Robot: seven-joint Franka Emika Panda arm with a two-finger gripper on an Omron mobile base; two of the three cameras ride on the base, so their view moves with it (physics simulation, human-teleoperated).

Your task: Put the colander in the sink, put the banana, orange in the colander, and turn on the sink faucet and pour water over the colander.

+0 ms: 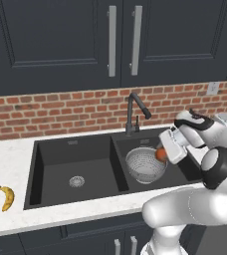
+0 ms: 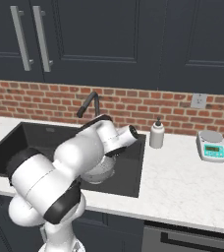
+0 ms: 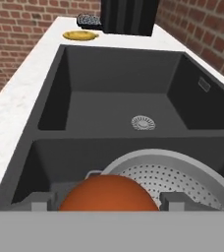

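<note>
The colander (image 1: 145,167) sits upright in the right basin of the black double sink (image 1: 51,152), its perforated inside showing in the hand view (image 3: 173,179). At about 2 o'clock over its rim, the orange (image 1: 161,155) is held between the two fingers of the gripper (image 1: 162,152); the jaws stand wide around the fruit, one on each side, and in the hand view the orange (image 3: 105,193) bulges up between the two grey fingertips (image 3: 40,202), in front of the colander. The orange hangs above the colander rather than lying in it.

The banana (image 1: 6,197) lies on the white counter (image 1: 16,219) at 9 o'clock from the sink, just off the left basin's front corner and well apart from the colander. In the hand view it appears as a flat yellow shape (image 3: 80,35) at 11 o'clock beyond the far basin.

The dark gooseneck faucet (image 1: 134,112) rises behind the divider between the basins, at 12 o'clock from the colander, its head angled toward the right basin. A white soap bottle (image 2: 156,134) stands on the counter just beside the sink's right back corner, and a small kitchen scale (image 2: 211,145) sits farther right against the brick wall (image 2: 133,106).
</note>
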